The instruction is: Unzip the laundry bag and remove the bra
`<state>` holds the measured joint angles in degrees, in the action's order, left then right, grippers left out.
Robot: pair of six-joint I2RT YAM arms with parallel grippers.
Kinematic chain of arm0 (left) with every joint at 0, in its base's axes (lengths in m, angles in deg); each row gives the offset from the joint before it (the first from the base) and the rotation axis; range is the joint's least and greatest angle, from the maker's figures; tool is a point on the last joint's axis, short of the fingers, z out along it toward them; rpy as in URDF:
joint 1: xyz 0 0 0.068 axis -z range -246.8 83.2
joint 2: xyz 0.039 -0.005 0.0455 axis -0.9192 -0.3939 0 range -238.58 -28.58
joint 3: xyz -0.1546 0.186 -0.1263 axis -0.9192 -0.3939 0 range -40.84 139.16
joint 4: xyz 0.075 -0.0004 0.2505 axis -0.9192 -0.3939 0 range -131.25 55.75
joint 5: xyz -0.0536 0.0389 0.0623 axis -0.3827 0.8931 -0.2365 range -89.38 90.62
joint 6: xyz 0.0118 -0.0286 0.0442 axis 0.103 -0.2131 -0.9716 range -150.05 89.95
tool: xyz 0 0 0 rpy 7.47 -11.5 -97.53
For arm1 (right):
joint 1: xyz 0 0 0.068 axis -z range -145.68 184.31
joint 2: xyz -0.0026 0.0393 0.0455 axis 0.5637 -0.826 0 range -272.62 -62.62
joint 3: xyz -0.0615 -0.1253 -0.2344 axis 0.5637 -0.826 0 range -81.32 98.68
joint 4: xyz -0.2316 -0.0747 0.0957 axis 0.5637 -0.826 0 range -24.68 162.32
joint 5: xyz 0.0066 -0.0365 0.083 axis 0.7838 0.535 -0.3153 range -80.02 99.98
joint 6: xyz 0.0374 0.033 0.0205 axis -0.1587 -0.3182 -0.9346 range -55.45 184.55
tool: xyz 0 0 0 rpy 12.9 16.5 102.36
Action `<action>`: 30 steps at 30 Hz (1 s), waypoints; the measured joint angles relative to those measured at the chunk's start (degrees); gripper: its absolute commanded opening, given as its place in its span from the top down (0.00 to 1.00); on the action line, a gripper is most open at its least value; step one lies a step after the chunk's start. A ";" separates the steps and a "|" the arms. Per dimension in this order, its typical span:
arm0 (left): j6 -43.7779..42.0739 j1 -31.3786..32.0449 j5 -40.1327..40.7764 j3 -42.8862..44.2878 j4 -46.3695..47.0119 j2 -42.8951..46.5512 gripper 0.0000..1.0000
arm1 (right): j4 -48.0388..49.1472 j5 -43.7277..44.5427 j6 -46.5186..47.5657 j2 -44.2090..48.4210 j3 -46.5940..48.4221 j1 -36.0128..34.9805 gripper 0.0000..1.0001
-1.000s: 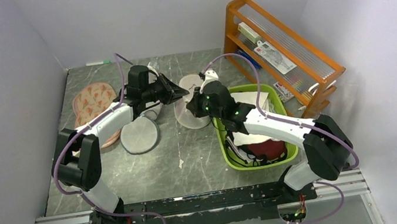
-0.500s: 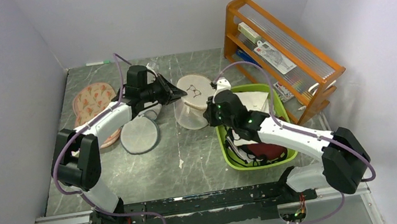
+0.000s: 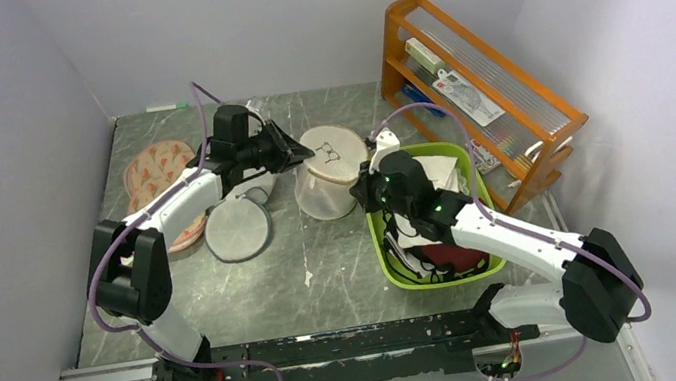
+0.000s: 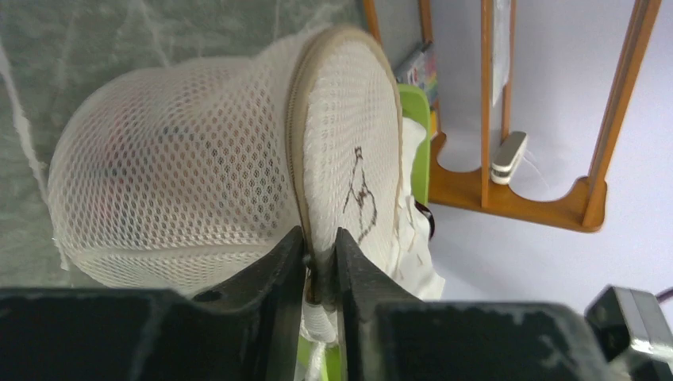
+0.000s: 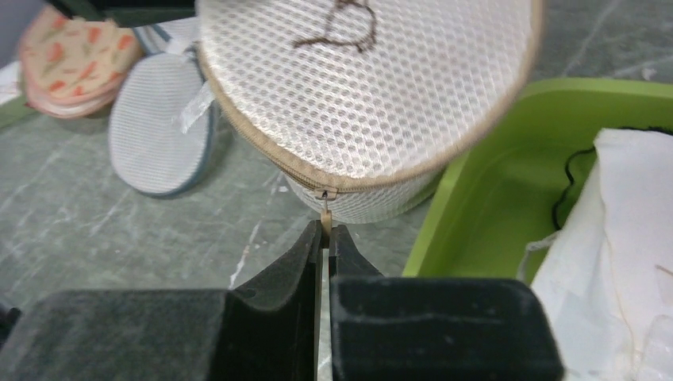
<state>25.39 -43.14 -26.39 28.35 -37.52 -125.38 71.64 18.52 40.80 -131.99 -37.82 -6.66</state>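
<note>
Laundry bag (image 3: 327, 157) sits tipped up at the far middle of the counter (image 3: 305, 266), just beside the green bin (image 3: 381, 245), strung between both arms. Its zipper pull (image 5: 325, 221) hangs from the tan rim seam on the side facing the right end effector (image 5: 325, 234), which is pinched tight on that tab, while the left end effector (image 4: 320, 266) clamps the seam at the opposite edge. Since the zip curves round the rim, the right arm probably must trace that arc while the left anchors.
</note>
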 measured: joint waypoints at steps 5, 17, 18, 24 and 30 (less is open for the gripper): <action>-2.62 -0.26 3.32 1.40 -1.29 0.00 0.31 | 3.65 -4.11 -0.07 0.74 -0.68 0.00 1.00; -15.80 3.06 13.35 2.93 -8.02 10.32 0.04 | 7.39 -9.05 -0.90 0.44 -1.55 0.04 1.00; -17.62 3.06 13.73 2.80 -8.48 11.82 0.04 | 7.39 -9.27 -0.90 0.50 -1.70 0.04 1.00; -25.62 4.44 14.56 -6.60 -7.10 18.27 0.05 | 8.26 -10.49 -1.05 0.48 -1.81 0.04 1.00; -29.03 9.64 13.00 -7.65 -8.20 15.47 0.04 | 9.68 -12.96 -2.03 -0.55 -1.81 0.04 1.00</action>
<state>-3.64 -33.50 -13.38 20.70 -45.72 -109.90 81.32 5.56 38.77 -132.53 -39.63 -6.61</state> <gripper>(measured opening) 0.958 0.018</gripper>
